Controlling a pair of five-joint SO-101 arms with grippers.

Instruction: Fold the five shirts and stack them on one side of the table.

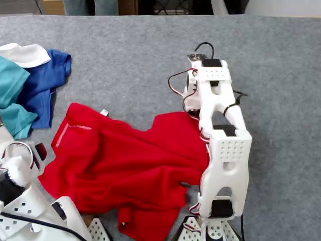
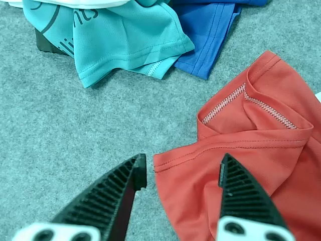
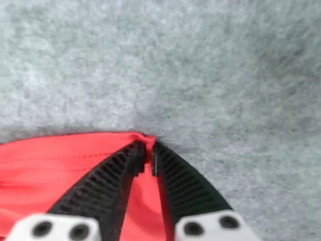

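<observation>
The task looks barely begun: no folded stack is visible. The red shirt [image 1: 125, 160] lies rumpled and unfolded mid-counter [image 1: 150, 45], its fabric thin and creased, with one sleeve turned over. The right end effector [image 3: 149, 150] is pinching the shirt's edge on that arm's side. The left end effector [image 2: 184, 163] is spread, poised over the hem at the opposite side. The teal shirt [image 1: 12, 95], blue shirt [image 1: 47, 85] and white shirt [image 1: 25, 54] lie heaped loosely at the counter's left. A dark scrap [image 2: 45, 42] under the teal may be the fifth.
</observation>
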